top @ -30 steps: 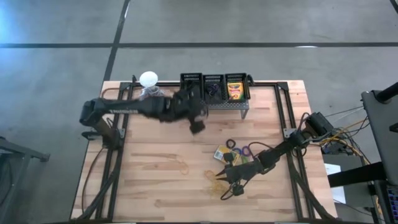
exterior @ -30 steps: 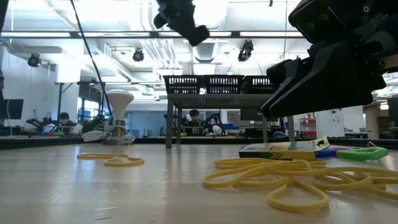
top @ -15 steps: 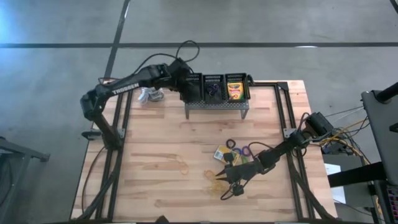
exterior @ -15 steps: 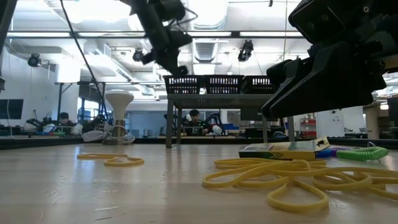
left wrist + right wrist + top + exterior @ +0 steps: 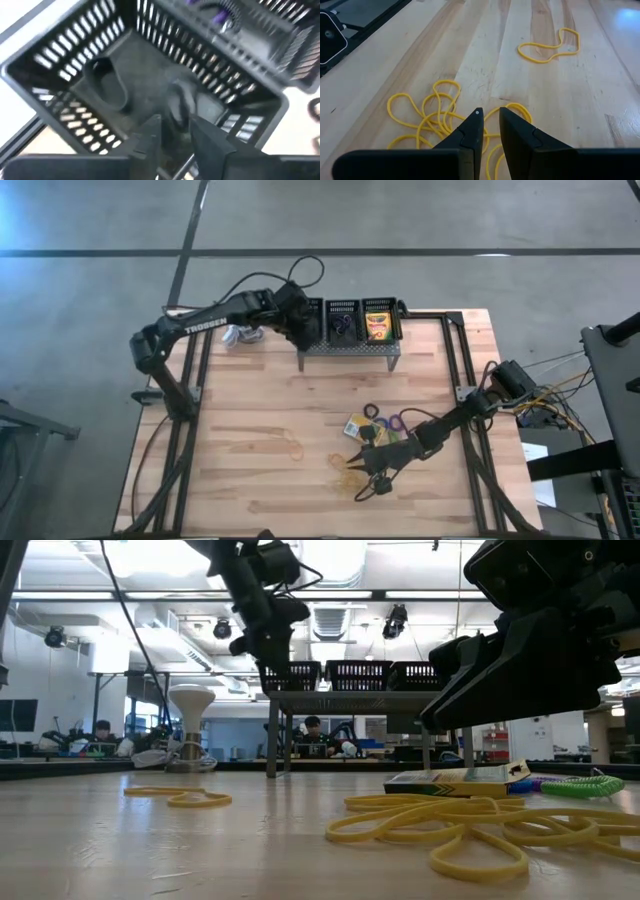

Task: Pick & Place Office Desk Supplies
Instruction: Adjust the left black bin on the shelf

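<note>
My left gripper (image 5: 300,328) (image 5: 172,132) stands open over the leftmost of three black baskets (image 5: 307,313) on the grey stand (image 5: 345,347), pointing steeply down into it. A dark clip-like piece (image 5: 105,87) lies on that basket's floor, and a blurred grey thing (image 5: 181,102) shows just past the fingertips. The right basket holds a crayon box (image 5: 378,326). My right gripper (image 5: 364,472) (image 5: 489,112) hovers low over a pile of yellow rubber bands (image 5: 427,112), its fingers a narrow gap apart with nothing between them.
On the table lie a crayon box (image 5: 357,426), black and purple rings (image 5: 385,418), a green coil (image 5: 585,785) and a lone rubber band (image 5: 290,446) (image 5: 550,47). A white ball-shaped object (image 5: 238,332) sits beside the stand. A black frame (image 5: 455,355) borders the table.
My left gripper has swung from above the table's middle toward the far edge and a little left, sinking and rolling as it went, and now stands over the left basket. It has moved a little in the last half second.
</note>
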{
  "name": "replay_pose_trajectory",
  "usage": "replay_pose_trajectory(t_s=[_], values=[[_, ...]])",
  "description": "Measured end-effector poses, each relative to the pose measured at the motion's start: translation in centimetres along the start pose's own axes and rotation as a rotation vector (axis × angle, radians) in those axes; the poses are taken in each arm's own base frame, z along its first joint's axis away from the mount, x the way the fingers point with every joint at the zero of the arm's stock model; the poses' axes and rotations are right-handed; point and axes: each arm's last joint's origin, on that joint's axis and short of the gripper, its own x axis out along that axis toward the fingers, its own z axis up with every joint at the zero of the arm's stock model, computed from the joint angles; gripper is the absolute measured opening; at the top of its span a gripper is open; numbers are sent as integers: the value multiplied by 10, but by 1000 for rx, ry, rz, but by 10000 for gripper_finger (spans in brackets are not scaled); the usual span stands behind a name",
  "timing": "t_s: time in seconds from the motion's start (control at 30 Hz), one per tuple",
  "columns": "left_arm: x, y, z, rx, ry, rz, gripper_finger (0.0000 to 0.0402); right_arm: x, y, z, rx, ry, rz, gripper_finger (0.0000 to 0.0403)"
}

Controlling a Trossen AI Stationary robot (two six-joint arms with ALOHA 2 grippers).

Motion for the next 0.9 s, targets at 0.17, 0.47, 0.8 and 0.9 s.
replay_pose_trajectory(t_s=[0.17, 0.47, 0.8, 0.9], values=[[-2, -3, 4, -2, -40, -69, 139, 0, 0, 0, -1, 2, 0, 56], [-53, -1, 5, 11, 13, -4, 126, 0, 0, -2, -2, 19, -2, 57], [-48, 13, -30, -53, 148, 253, 91, 0, 0, -2, 13, 22, -2, 57], [-29, 12, -35, -52, 117, 244, 70, 0, 0, -2, 12, 20, -2, 57]])
